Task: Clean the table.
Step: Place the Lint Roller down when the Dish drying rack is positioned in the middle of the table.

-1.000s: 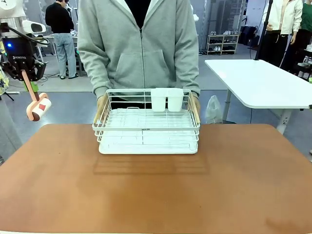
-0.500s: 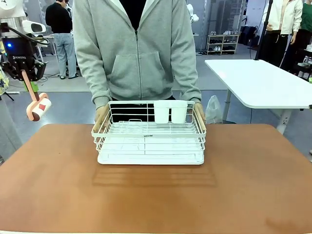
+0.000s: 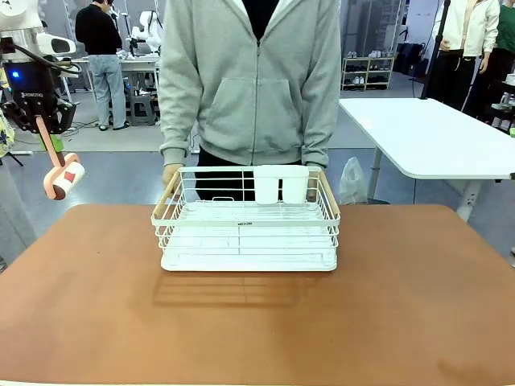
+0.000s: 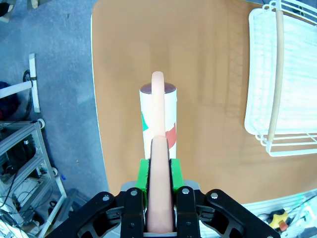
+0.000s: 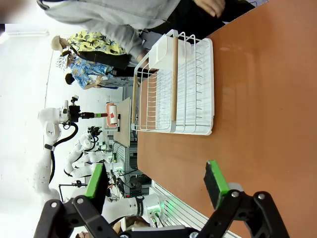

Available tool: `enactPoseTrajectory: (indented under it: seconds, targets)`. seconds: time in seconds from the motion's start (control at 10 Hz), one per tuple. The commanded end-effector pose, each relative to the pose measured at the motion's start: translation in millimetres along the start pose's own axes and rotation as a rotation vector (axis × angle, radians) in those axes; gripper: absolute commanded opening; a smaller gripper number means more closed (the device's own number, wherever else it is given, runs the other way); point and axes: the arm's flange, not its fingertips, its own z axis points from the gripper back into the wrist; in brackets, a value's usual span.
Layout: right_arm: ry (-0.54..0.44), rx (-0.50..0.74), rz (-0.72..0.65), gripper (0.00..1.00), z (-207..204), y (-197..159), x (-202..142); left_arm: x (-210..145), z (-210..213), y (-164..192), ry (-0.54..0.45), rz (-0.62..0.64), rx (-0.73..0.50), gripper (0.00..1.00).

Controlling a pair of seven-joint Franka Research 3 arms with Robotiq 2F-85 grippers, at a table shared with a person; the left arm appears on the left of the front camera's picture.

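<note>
Front view first: at your far left the left gripper (image 3: 40, 129) hangs above and inside the left edge of the table (image 3: 121, 322), its fingers closed on the pink handle of a lint roller (image 3: 63, 178). The roller's head, white with a red mark, dangles below the gripper, clear of the tabletop. From the left wrist view you see the same grip up close: the green pads (image 4: 143, 176) press on both sides of the handle, and the roller head (image 4: 158, 116) shows against the brown top, with grey floor farther off to the left.

Moving right, the reddish-brown table spreads across the whole near half of the scene. On its far middle stands a white wire rack (image 3: 245, 221) with wooden side handles and two white cups (image 3: 282, 184) hung on its back rail. A person in a grey zipped hoodie (image 3: 253, 80) stands just behind it, one hand (image 3: 171, 174) at the rack's left handle; the other hand is mostly hidden behind the right corner.

Farther right, beyond the table, you see a white-topped table (image 3: 434, 137).

On the right wrist view, the right gripper (image 5: 156, 181) is spread wide, nothing between its green pads (image 5: 216, 183), hovering over the bare brown top with the rack (image 5: 178, 84) well ahead of it.
</note>
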Motion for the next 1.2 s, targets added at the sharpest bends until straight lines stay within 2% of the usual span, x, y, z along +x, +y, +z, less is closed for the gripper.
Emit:
enactPoseTrajectory:
  seconds: [0.0,1.1]
  targets:
    - [-0.001,0.011,0.005,1.00,0.5,2.1,-0.6,1.4,4.6,3.9,0.009,-0.010,0.019,0.21]
    - [-0.001,0.011,0.005,1.00,0.5,2.1,-0.6,1.4,4.6,3.9,0.009,-0.010,0.019,0.21]
